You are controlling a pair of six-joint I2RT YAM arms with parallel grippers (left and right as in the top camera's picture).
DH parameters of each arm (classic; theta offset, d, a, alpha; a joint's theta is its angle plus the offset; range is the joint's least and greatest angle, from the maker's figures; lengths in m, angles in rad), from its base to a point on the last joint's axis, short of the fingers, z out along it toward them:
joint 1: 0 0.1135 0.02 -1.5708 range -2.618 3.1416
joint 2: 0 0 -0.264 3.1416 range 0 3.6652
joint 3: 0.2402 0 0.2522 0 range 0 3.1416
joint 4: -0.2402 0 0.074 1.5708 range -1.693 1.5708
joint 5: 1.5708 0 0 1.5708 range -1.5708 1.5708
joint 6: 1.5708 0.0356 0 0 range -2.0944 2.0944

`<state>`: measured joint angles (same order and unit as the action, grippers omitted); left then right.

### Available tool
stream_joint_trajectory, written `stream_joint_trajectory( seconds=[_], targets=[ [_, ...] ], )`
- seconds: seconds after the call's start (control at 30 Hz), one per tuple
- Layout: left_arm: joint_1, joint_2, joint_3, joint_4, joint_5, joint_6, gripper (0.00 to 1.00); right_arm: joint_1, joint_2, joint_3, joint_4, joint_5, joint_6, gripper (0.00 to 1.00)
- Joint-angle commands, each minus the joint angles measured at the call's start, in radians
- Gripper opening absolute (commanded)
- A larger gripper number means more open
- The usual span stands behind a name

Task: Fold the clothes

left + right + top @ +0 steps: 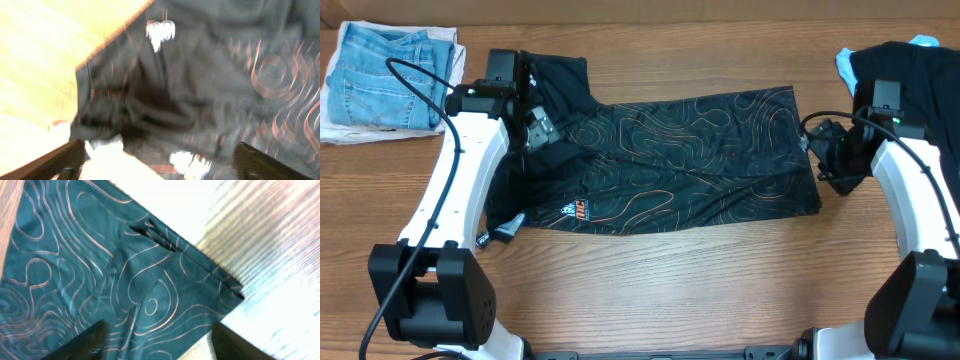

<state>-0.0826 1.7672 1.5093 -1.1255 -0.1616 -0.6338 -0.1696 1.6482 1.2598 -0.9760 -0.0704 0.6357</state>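
The clothes are a black shirt [670, 160] with thin orange contour lines, lying folded into a long band across the middle of the table. My left gripper [535, 132] hovers over its left end by the sleeve. In the blurred left wrist view the gripper [160, 167] is open, fingers [62, 160] spread wide above the shirt [200, 75], holding nothing. My right gripper [817, 150] is at the shirt's right edge. The right wrist view shows this gripper [160, 345] open over the shirt's corner [100, 270], with only cloth lying below the fingers [85, 342].
Light-blue jeans [385, 65] lie folded on a white cloth at the back left. A heap of dark clothing [910, 60] with a light-blue piece [845, 62] sits at the back right. Bare wooden table [670, 290] runs along the front.
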Motion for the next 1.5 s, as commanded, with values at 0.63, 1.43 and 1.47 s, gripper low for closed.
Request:
stream_joint_trajectory(
  seconds=[0.63, 1.43, 1.47],
  targets=[
    [0.004, -0.004, -0.454, 0.217, 0.264, 0.02, 0.04, -0.04, 0.15, -0.246, 0.238, -0.053, -0.014, 0.04],
    [0.256, 0.123, -0.475, 0.137, 0.229, 0.097, 0.04, -0.206, 0.148, -0.275, 0.032, -0.005, 0.096, 0.04],
    [0.265, 0.123, -0.474, 0.132, 0.229, 0.103, 0.04, -0.206, 0.146, -0.275, 0.018, 0.005, 0.116, 0.04]
  ],
)
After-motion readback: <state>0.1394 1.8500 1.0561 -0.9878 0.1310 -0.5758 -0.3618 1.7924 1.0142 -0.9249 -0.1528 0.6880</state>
